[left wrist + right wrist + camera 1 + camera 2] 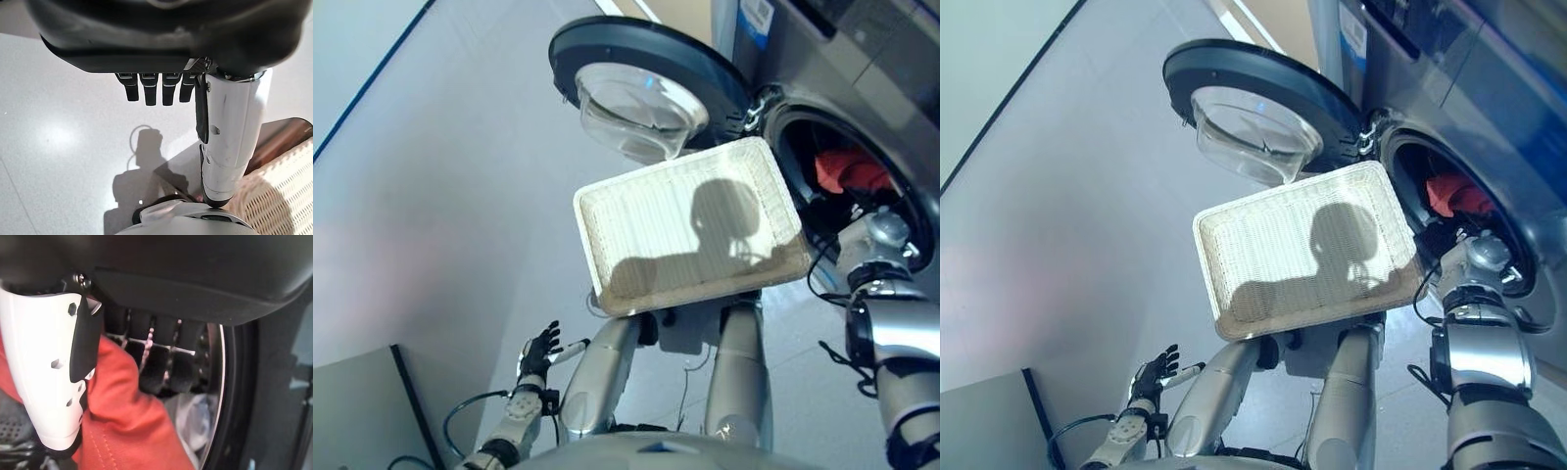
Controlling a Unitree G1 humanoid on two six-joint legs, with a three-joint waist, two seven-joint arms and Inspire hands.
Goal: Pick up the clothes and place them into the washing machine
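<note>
Inside, the right hand (146, 357) curled round one red garment (127, 431) in the washing machine (862, 59).
One empty white basket (685, 225) stood at nine o'clock of the drum; left hand (540, 351) spread.

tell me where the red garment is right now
The red garment is inside the washing machine drum, past the open door on the robot's right, beyond the white basket; the right hand is on it.

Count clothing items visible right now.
2. A red garment sits in the washing machine drum, against the right robot hand. A pale item lies deeper in the drum. The wicker basket holds none. More may be hidden inside.
</note>
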